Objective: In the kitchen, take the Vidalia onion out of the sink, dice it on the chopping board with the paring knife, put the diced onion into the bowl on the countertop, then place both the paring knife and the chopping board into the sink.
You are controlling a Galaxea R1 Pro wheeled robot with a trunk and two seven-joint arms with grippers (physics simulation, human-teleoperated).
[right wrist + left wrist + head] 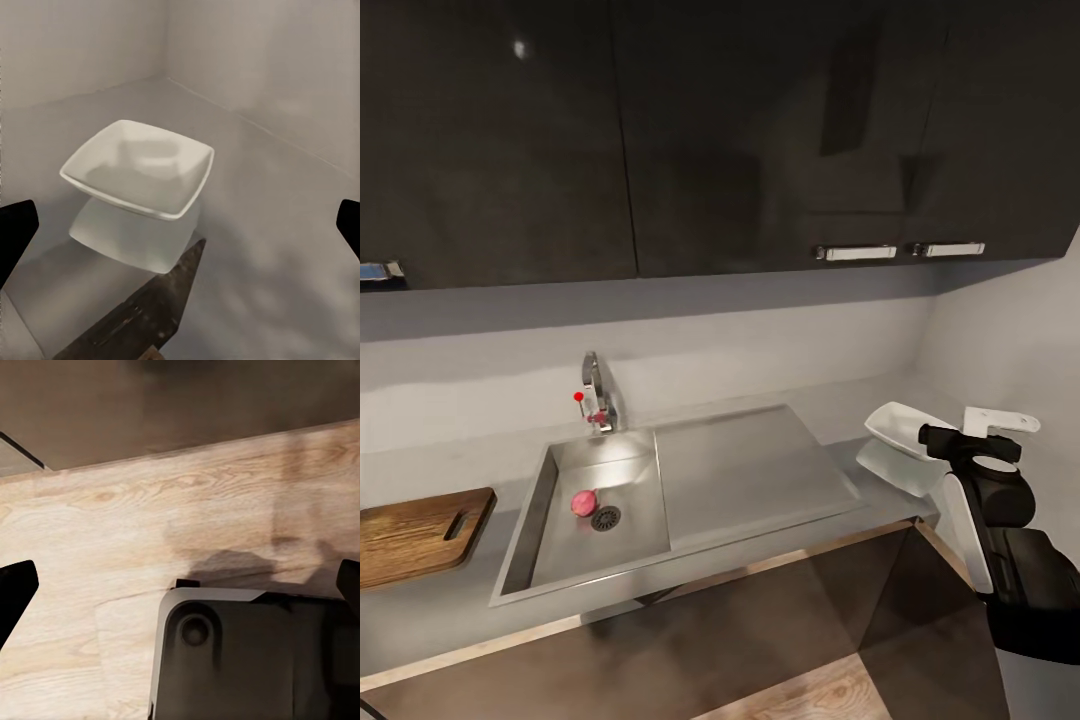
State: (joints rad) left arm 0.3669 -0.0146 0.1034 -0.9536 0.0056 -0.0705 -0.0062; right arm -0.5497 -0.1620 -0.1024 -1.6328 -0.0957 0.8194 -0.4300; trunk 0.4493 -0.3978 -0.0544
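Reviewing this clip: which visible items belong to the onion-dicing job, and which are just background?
Job items:
pinkish-red round onion
grey steel sink
brown wooden chopping board
white squarish bowl
dark-bladed paring knife
glossy grey countertop

Background:
dark wall cabinets
chrome tap

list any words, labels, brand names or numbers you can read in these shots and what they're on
None: no readable text, label, brand or number anywhere.
The upper cabinets, sink, tap, chopping board and bowl are all plain.
The dark blade of the paring knife beside the bowl carries no marking either.
The robot's right arm shows no lettering.
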